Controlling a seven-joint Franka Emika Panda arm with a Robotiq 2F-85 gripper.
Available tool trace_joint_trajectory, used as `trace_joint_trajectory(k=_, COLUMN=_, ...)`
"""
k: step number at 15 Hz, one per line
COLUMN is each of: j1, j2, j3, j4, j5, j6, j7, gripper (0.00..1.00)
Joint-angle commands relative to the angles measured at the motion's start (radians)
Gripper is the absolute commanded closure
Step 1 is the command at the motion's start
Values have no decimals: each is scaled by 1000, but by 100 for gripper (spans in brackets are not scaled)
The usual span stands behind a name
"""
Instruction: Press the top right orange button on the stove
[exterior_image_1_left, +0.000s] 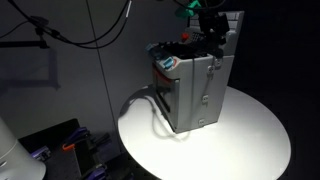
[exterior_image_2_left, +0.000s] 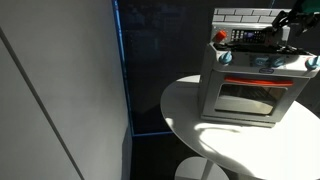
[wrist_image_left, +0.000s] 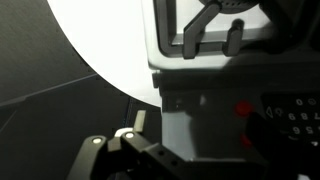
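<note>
The stove (exterior_image_2_left: 250, 88) is a boxy grey toy with a shiny oven door, standing toward the far edge of the round white table (exterior_image_2_left: 190, 112). Small round light blue knobs mark its upper front corners, left (exterior_image_2_left: 222, 57) and right (exterior_image_2_left: 312, 62). The gripper (exterior_image_2_left: 287, 28) hovers above the stovetop. I cannot tell whether its fingers are spread. The keypad digits are large enough to read.

Open sweep of round white table (exterior_image_2_left: 190, 125) in front of the toy stove (exterior_image_2_left: 255, 85), free for an approach. Crowded above by dark objects (exterior_image_2_left: 255, 38) on the stovetop and a tiled backboard (exterior_image_2_left: 250, 13). Hemmed on one side by a grey wall panel (exterior_image_2_left: 60, 90), well apart; crossed by hanging black cables (exterior_image_1_left: 88, 42) beside the stove.
</note>
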Motion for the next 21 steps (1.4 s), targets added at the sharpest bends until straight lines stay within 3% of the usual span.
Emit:
trace_joint_trajectory(k=1, j1=17, j2=30, j3=-18, j4=52, j5=10, j6=-26, j7=17, gripper=0)
trace_joint_trajectory(k=12, j1=17, j2=62, j3=-31, j4=89, j5=7, j6=-24, j7=19, gripper=0)
trace_joint_trajectory(k=21, j1=7, j2=-60, j3=-18, j4=-6, j5=35, j6=-117, j7=-24, gripper=0)
